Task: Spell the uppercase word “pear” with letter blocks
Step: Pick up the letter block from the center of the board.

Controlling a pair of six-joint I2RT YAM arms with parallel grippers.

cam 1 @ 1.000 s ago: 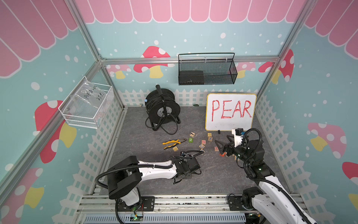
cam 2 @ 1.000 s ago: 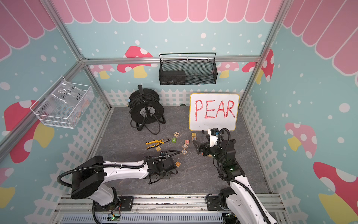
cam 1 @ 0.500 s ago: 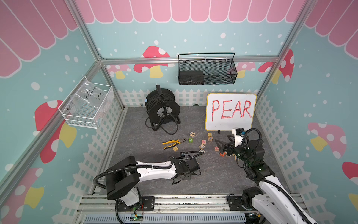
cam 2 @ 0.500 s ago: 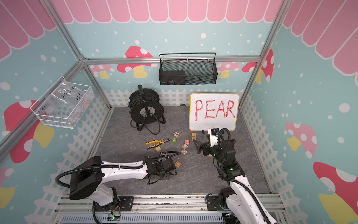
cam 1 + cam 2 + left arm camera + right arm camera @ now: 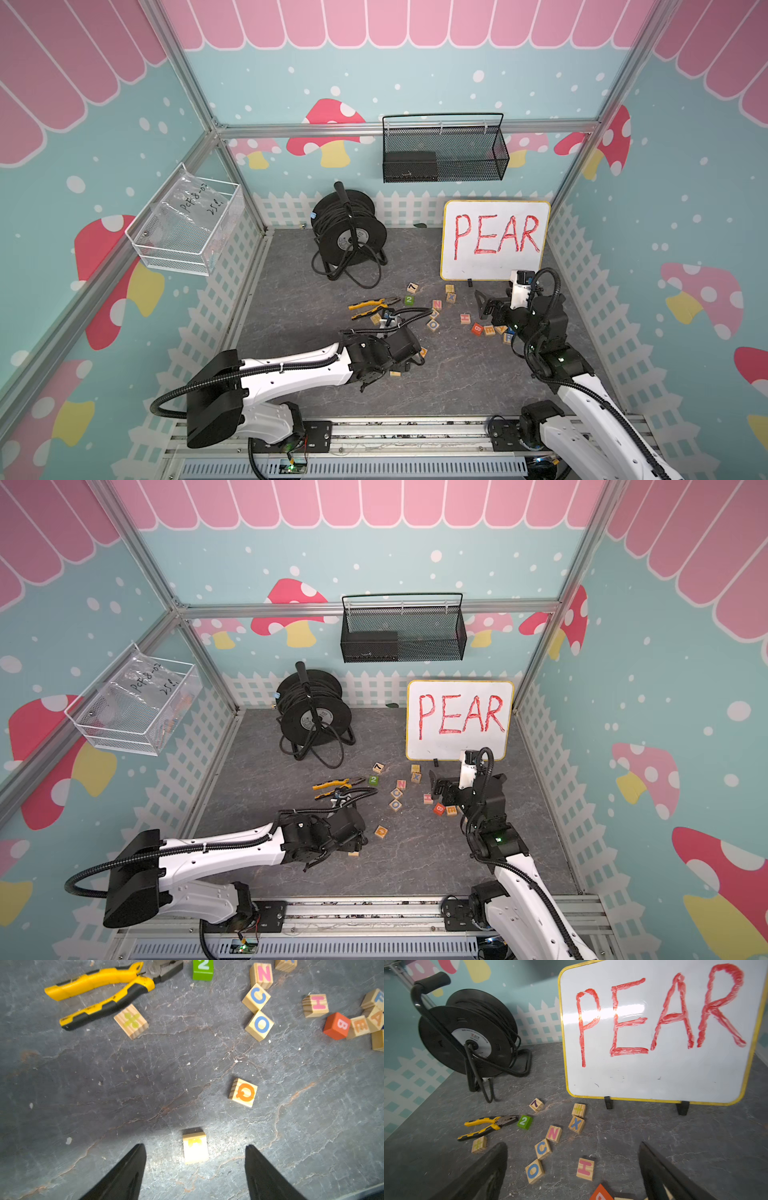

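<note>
With the counter (image 5: 291,324) in a top view read as a clock, twelve at the back wall, the cable reel (image 5: 349,232) stands at eleven and the whiteboard (image 5: 494,241) at one. Before the whiteboard the N block (image 5: 262,975), C block (image 5: 256,997) and O block (image 5: 260,1025) run in a line from twelve to six, with the pliers (image 5: 141,984) at their nine, the H block (image 5: 315,1004) at their three and the Q block (image 5: 244,1093) apart at the O block's seven. At the H block's five the B cube (image 5: 336,1026), E block (image 5: 360,1026) and A block (image 5: 376,1018) touch in a row toward three. A lone block (image 5: 195,1153) lies at the Q block's eight, between the fingers of the left hand (image 5: 195,1145), touching neither.
</note>
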